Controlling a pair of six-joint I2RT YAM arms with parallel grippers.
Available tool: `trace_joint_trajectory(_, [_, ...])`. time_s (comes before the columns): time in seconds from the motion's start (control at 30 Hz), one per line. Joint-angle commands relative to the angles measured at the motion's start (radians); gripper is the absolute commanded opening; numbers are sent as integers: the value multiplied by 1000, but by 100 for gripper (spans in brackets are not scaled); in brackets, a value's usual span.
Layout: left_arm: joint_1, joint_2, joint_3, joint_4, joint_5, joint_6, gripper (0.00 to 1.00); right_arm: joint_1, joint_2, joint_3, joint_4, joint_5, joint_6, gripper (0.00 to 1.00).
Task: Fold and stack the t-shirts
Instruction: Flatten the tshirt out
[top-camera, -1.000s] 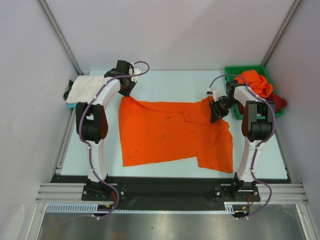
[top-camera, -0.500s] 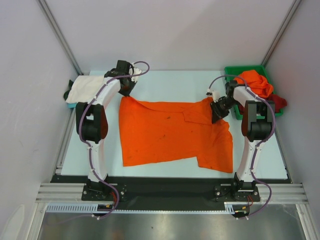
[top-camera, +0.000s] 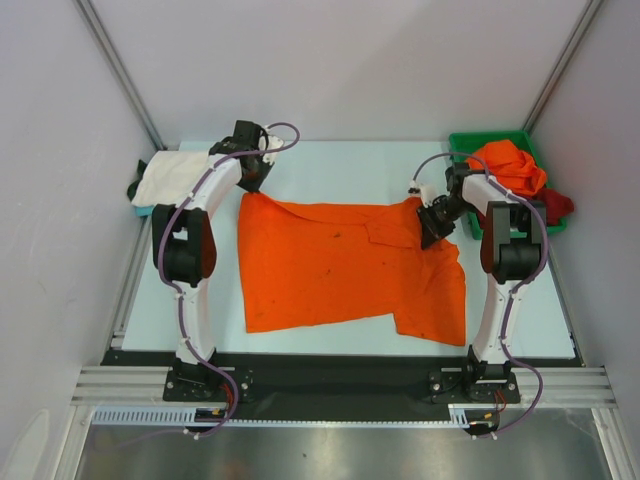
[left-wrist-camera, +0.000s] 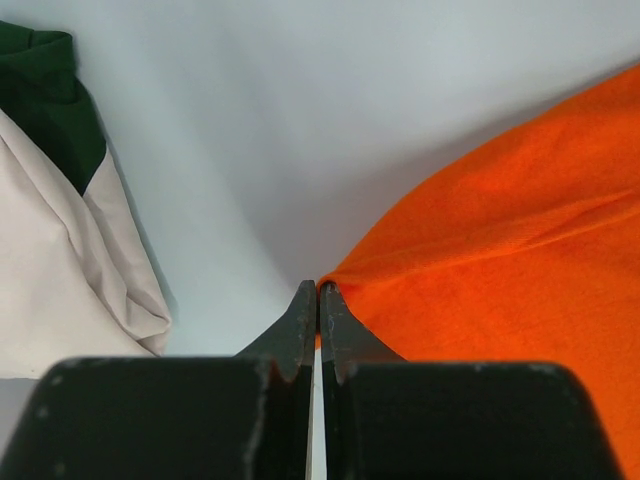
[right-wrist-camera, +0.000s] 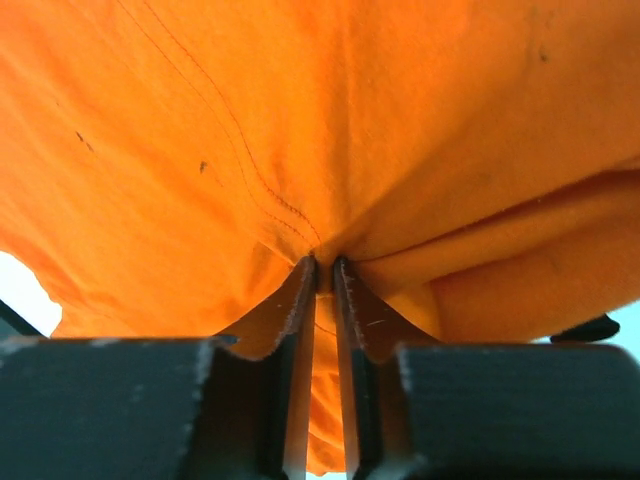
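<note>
A bright orange t-shirt (top-camera: 340, 265) lies spread on the table between the arms. My left gripper (top-camera: 251, 184) is at the shirt's far left corner, shut on the very edge of the cloth (left-wrist-camera: 480, 250); in the left wrist view the fingertips (left-wrist-camera: 319, 292) meet with a sliver of orange between them. My right gripper (top-camera: 432, 226) is at the shirt's far right corner, shut on a bunched fold of the orange cloth (right-wrist-camera: 300, 120), which fills the right wrist view and is pinched at the tips (right-wrist-camera: 324, 266). A folded white t-shirt (top-camera: 165, 178) lies at the far left.
A green bin (top-camera: 468, 141) at the far right holds a crumpled orange shirt (top-camera: 512, 165), with a dark red shirt (top-camera: 558, 206) hanging over its side. A dark green cloth (left-wrist-camera: 45, 95) lies under the white shirt (left-wrist-camera: 60, 270). Grey walls enclose the table.
The right gripper's jaws have closed onto the orange fold and it has shifted slightly to the left. The left arm has not moved.
</note>
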Motion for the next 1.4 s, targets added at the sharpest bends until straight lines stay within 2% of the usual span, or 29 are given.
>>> trace_joint_trajectory(0.0, [-9, -29, -1, 25, -16, -12, 0, 15, -31, -9, 15, 1, 10, 15])
trace_joint_trajectory(0.2, [-10, -38, -1, 28, -22, -3, 0, 21, -72, 32, 29, 13, 7, 12])
trace_joint_trajectory(0.33, [-10, -33, 13, 28, -20, -4, 0, 21, -77, 106, 33, 42, 25, 19])
trace_joint_trajectory(0.4, [-12, -30, 20, 25, -19, -4, 0, 21, -68, 139, 33, 53, 39, 18])
trace_joint_trajectory(0.53, [-17, -30, 28, 25, -17, -4, 0, 19, -60, 141, 36, 58, 47, 1])
trace_joint_trajectory(0.73, [-18, -38, 31, 26, -19, -4, 0, 16, -103, 133, 48, 49, 62, 0])
trace_joint_trajectory(0.87, [-18, -56, 45, 33, -46, 19, 0, 10, -143, 262, 59, 65, 117, 0])
trace_joint_trajectory(0.97, [-23, -101, 45, 46, -45, 40, 0, -7, -168, 336, 122, 84, 169, 0])
trace_joint_trajectory(1.1, [-46, -181, 54, 46, -2, 45, 0, -34, -168, 532, 124, 91, 232, 0])
trace_joint_trajectory(1.37, [-99, -433, 47, 25, 1, 45, 0, -31, -307, 601, 171, 121, 287, 0])
